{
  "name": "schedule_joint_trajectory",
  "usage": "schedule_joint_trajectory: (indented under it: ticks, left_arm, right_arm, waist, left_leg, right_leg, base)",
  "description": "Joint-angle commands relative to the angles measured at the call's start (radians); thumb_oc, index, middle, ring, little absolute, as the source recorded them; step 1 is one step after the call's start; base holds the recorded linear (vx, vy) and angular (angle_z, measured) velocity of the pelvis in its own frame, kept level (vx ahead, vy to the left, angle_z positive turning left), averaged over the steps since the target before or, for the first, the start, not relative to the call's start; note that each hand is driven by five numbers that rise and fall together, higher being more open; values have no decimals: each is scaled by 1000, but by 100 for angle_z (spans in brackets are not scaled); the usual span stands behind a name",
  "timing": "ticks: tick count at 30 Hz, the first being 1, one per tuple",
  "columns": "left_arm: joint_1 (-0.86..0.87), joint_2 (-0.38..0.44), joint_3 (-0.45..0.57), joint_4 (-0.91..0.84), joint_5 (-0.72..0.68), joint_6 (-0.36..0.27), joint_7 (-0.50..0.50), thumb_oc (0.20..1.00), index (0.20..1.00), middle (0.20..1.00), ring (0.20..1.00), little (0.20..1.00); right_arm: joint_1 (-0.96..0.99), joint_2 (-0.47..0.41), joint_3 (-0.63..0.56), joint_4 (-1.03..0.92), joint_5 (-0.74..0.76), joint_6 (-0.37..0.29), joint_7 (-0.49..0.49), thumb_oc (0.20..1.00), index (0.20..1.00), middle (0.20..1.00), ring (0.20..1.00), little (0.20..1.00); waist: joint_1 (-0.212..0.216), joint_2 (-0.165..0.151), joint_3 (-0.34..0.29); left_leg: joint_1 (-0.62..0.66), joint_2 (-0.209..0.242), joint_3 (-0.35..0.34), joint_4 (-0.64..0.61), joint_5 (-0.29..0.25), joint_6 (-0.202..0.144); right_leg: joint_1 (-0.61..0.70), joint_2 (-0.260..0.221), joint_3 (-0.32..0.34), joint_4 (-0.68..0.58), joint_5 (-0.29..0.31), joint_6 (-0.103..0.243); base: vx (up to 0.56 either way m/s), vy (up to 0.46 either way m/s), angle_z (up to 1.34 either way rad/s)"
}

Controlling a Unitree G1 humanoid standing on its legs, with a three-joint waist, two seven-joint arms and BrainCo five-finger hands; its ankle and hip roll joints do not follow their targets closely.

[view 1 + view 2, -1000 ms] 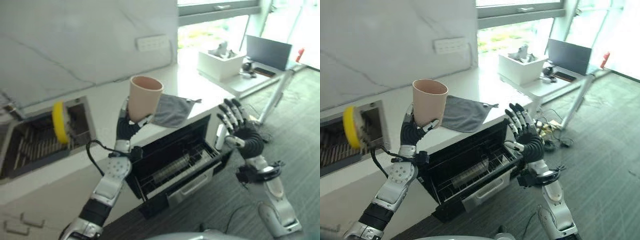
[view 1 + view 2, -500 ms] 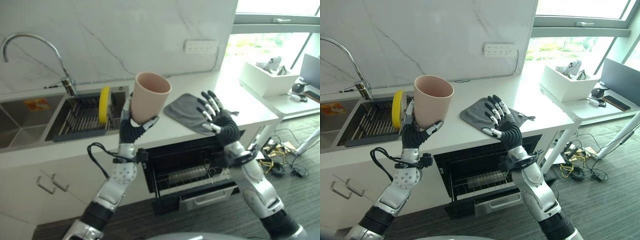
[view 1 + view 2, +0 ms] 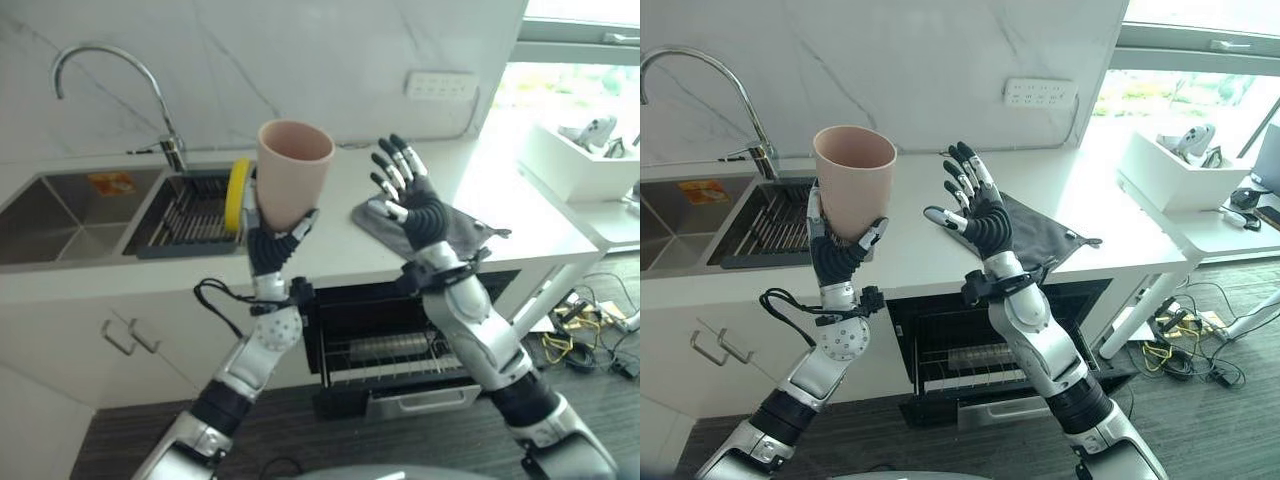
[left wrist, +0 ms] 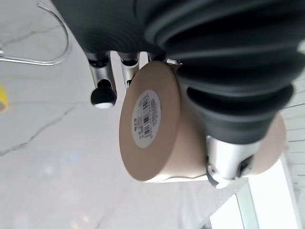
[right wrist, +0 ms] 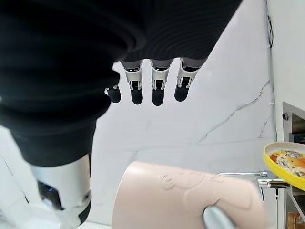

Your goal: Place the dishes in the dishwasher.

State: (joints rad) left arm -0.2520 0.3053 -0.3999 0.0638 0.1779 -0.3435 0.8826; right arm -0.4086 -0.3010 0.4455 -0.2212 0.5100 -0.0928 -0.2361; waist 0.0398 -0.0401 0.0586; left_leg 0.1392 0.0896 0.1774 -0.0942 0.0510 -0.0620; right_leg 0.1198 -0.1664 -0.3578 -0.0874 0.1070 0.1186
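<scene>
While the left hand [image 3: 272,243] rises from the lower left of the frame toward the centre, its fingers and thumb are curled round the lower part of a pink cup [image 3: 293,185], which stands upright with its open mouth facing up, held well above the white countertop [image 3: 340,250]. Seen from the left wrist, the cup's flat base carries a white barcode sticker [image 4: 146,118], and the dark-tipped fingers [image 4: 103,93] wrap its side. Just right of the cup, at the centre of the frame, the right hand [image 3: 408,196] is raised with its fingers spread wide and straight, holding nothing and not touching the cup. Behind that hand a grey cloth [image 3: 462,228] lies flat on the countertop, right of centre. At the left of the frame a steel sink [image 3: 60,218] is set into the counter under a curved chrome faucet [image 3: 110,72], and beside it a dark drying rack [image 3: 188,212] holds a yellow plate [image 3: 236,194] standing on edge. Below the counter, at lower centre, the dishwasher [image 3: 400,345] is open with its wire rack [image 3: 392,356] pulled partway out. A white power strip [image 3: 441,84] is fixed to the marble wall at the upper right, and a white box [image 3: 577,165] sits on the surface at the far right edge.
</scene>
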Motion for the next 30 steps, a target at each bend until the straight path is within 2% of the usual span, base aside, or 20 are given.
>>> schedule_joint_trajectory:
  ticks: [1,10,17,30]
  left_arm:
    - [-135,31,-36,4,44,-8,14,200,200,200,200,200]
    - [-160,24,-79,16,77,5,10,200,200,200,200,200]
    - [-185,36,-106,22,141,4,46,200,200,200,200,200]
    - [-209,23,-158,34,150,-6,31,200,200,200,200,200]
  right_arm:
    - [-86,23,-4,-27,-16,-26,-14,1000,1000,1000,1000,1000]
    - [-127,38,25,-3,-10,-4,-20,1000,1000,1000,1000,1000]
    - [-136,61,71,43,22,24,-10,1000,1000,1000,1000,1000]
    - [-183,93,100,72,77,43,1,1000,1000,1000,1000,1000]
  waist:
    - [20,-16,14]
    - [24,-13,16]
    - [27,-9,16]
    - [33,-9,18]
  left_leg:
    - [36,-16,28,7,-96,8]
    - [35,-16,25,7,-95,6]
    - [37,-18,22,7,-95,7]
    - [38,-22,18,7,-98,9]
  right_leg:
    - [53,-1,81,0,-62,27]
    - [56,0,83,0,-65,23]
    - [59,-2,82,0,-66,23]
    - [63,-3,79,0,-67,21]
  base:
    - [-16,-2,6]
    - [-2,0,2]
    - [0,0,0]
    - [0,0,0]
